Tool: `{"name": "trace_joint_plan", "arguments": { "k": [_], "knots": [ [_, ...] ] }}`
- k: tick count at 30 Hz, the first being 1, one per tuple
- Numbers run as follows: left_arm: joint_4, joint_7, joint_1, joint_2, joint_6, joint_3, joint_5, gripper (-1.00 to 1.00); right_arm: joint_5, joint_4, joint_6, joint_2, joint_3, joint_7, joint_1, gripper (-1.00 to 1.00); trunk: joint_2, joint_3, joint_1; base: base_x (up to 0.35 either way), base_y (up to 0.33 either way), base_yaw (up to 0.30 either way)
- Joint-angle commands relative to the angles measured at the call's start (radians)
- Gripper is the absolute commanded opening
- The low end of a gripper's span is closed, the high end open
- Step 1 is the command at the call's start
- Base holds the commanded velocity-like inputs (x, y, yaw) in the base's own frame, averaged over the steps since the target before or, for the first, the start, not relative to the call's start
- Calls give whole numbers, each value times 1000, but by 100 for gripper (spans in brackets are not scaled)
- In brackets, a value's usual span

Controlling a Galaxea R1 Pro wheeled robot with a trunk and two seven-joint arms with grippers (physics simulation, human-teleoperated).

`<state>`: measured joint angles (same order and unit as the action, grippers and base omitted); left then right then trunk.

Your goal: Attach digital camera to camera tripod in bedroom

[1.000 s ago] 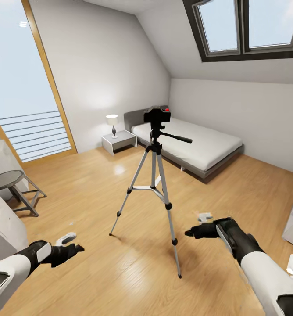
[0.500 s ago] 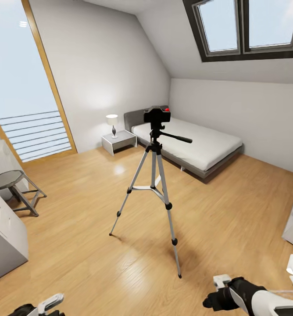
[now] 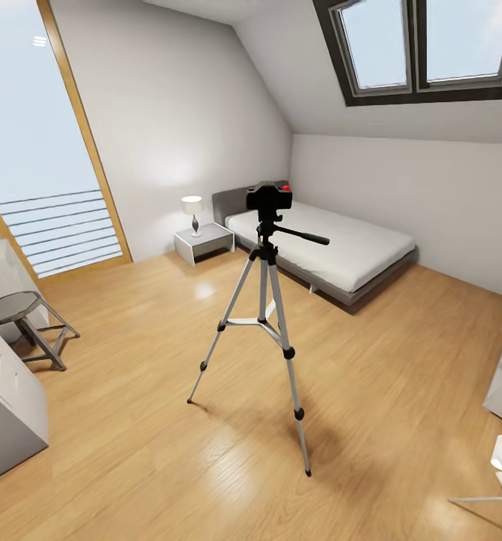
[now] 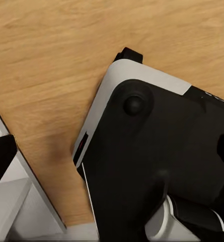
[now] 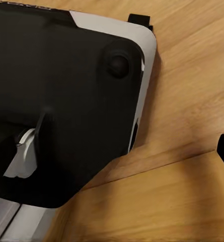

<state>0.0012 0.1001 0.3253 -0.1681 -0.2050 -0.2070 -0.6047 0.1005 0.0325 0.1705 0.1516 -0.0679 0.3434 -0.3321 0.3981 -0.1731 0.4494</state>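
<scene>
Head view: a bedroom with a sloped ceiling and a wood floor (image 3: 131, 451). The tripod (image 3: 262, 330) stands upright in the middle of the floor, legs spread for balance. The camera (image 3: 269, 197) sits on its top, level and seemingly mounted, so the task looks done. Behind it stands a low grey bed (image 3: 334, 252), and a stool (image 3: 25, 323) stands near the tall window.

Left wrist view: looks down at the robot's black-and-white base (image 4: 157, 166) over the floor; whether this pincer is released or clenched cannot be told.

Right wrist view: the same base (image 5: 66, 96) above floorboards; this pincer's state also cannot be told.
</scene>
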Motion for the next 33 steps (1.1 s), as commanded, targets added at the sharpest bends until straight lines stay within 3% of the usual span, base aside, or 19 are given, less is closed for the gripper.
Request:
{"name": "trace_joint_plan", "arguments": {
  "k": [1,6,9,14,25,33],
  "knots": [
    [0,-5,-4,2,1,-8,-11,100,4,1,-15,0,-5,4,18,100,2,-2,1,0,0,0],
    [1,-84,-16,17,22,-8,-13,100,1,1,-71,-2,-4,1,86,100,2,-2,1,0,0,0],
    [1,-150,-20,42,37,-7,-14,100,0,1,-95,-4,-3,-5,108,100,2,-2,1,0,0,0],
    [1,-190,-34,68,53,-6,-14,100,-1,1,-110,-6,-2,-21,119,100,2,-2,1,0,0,0],
    [-1,-201,-41,77,72,-7,-11,100,3,0,-120,-6,-3,-45,123,100,2,-2,1,0,0,0],
    [-2,-204,-41,75,160,-8,-6,100,0,0,-116,-7,-2,-48,123,100,2,-2,1,0,0,0]
  ]
}}
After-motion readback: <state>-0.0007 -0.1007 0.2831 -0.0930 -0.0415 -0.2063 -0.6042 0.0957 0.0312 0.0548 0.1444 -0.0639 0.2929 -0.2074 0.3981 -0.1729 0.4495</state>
